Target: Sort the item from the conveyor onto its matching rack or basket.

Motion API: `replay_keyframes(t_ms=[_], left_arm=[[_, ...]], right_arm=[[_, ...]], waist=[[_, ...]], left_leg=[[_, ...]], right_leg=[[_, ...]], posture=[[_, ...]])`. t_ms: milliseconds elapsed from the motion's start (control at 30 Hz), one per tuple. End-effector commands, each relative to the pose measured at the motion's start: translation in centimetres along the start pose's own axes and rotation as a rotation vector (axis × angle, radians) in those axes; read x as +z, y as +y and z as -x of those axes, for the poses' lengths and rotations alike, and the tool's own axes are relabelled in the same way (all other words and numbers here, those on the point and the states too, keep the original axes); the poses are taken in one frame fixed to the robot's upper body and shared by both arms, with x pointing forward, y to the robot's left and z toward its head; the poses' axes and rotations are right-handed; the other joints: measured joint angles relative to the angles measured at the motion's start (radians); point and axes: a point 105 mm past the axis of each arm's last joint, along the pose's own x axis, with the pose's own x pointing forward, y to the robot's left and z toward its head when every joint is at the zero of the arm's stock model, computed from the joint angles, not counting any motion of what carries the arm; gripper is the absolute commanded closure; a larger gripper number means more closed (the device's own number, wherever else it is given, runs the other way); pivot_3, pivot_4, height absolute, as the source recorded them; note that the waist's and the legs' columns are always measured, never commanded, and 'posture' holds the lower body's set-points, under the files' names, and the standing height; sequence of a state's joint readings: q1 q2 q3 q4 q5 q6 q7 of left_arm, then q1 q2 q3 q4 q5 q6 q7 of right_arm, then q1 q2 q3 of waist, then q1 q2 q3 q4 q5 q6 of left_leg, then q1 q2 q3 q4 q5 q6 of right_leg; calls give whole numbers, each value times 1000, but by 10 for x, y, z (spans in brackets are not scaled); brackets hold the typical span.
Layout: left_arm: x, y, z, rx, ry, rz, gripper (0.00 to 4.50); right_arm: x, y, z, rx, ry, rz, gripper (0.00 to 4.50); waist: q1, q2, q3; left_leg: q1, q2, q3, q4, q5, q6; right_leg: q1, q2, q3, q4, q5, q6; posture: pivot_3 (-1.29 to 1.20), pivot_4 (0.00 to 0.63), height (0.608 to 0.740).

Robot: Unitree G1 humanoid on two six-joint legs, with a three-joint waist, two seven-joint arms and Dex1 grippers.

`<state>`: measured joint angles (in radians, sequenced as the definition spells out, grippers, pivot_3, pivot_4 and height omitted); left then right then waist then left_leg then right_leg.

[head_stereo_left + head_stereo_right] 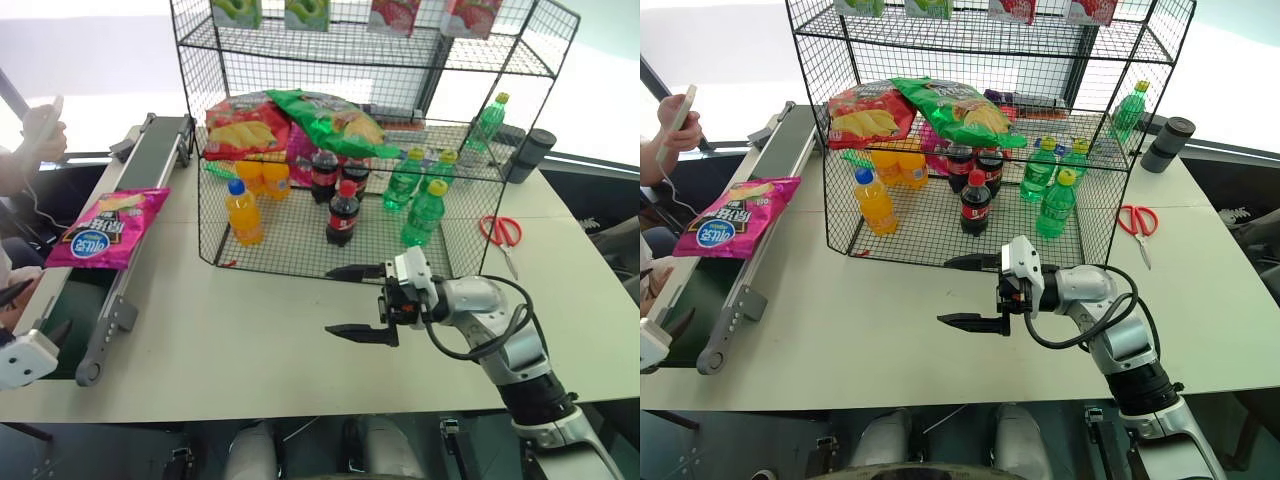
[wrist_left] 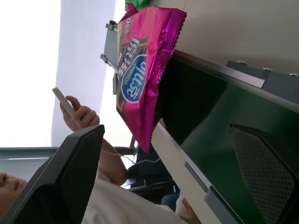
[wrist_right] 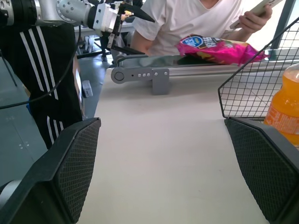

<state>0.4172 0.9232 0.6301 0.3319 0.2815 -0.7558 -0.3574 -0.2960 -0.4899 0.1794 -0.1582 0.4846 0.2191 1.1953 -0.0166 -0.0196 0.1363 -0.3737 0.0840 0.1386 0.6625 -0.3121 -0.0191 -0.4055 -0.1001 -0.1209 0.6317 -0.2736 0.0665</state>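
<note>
the pink bag (image 1: 108, 228) lies on the conveyor (image 1: 140, 190), just left of the rack (image 1: 340, 150) and overhanging the belt's left edge, untouched, so the pick-up step looks not yet begun. the left pincer (image 3: 122, 18) sits at the conveyor's near end, released and empty, facing the bag along the belt; the next move likely calls for it to go forward and clamp the bag. the right pincer (image 1: 362, 301) hovers over the desk (image 1: 250, 350) just before the rack, released and empty. the rack's middle shelf holds a red bag (image 1: 235, 125) and a green bag (image 1: 330, 118); its floor holds orange, cola and green bottles.
</note>
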Motion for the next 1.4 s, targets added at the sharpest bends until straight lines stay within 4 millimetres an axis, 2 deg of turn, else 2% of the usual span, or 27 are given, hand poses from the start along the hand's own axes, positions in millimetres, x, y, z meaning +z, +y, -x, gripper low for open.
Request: replay_keyframes(t_ms=[33,533,633,867,967,1067,1167,1233,1400], left_arm=[[2,6,-3,13,-11,-6,0],[-2,0,-7,2,-3,35,0],[2,0,-9,3,-20,46,830],[7,-4,-13,-14,-38,59,4456],[7,-5,-13,-19,-39,66,4484],[7,4,-15,31,-41,131,4484],[12,33,-18,159,-82,302,4484],[23,54,-20,225,-160,456,4484],[45,84,-19,225,-303,629,4484]], right_arm=[[9,-1,3,-12,-14,45,37],[15,-5,1,-39,-26,57,37],[13,-4,2,-41,-17,58,0],[14,-6,4,-52,-9,66,0],[13,-6,5,-54,-5,68,0],[11,-6,6,-59,1,69,0],[10,-6,6,-63,2,70,0],[10,-6,6,-64,1,69,0],[9,-9,6,-70,1,72,0]], waist=[[0,0,0],[0,0,0],[0,0,0],[0,0,0],[-1,0,0],[0,0,0],[2,-1,-1],[3,-2,-1],[-1,-3,-2]], left_leg=[[0,0,0,0,0,0],[0,0,0,0,0,0],[0,0,1,0,0,0],[0,0,1,0,0,0],[0,0,1,0,0,0],[0,0,1,0,0,0],[0,0,1,0,0,0],[0,0,0,0,0,0],[0,0,0,1,0,-1]], right_leg=[[0,0,0,0,0,0],[0,0,0,1,0,0],[0,0,0,0,0,0],[0,0,0,0,0,0],[0,0,0,1,0,0],[0,0,0,1,0,0],[0,0,0,1,0,0],[1,0,0,1,0,0],[4,0,0,1,0,0]], posture=[[0,150,726],[0,150,726],[0,150,726],[0,150,726],[0,150,726],[0,150,726],[0,150,726],[0,150,726],[0,150,726]])
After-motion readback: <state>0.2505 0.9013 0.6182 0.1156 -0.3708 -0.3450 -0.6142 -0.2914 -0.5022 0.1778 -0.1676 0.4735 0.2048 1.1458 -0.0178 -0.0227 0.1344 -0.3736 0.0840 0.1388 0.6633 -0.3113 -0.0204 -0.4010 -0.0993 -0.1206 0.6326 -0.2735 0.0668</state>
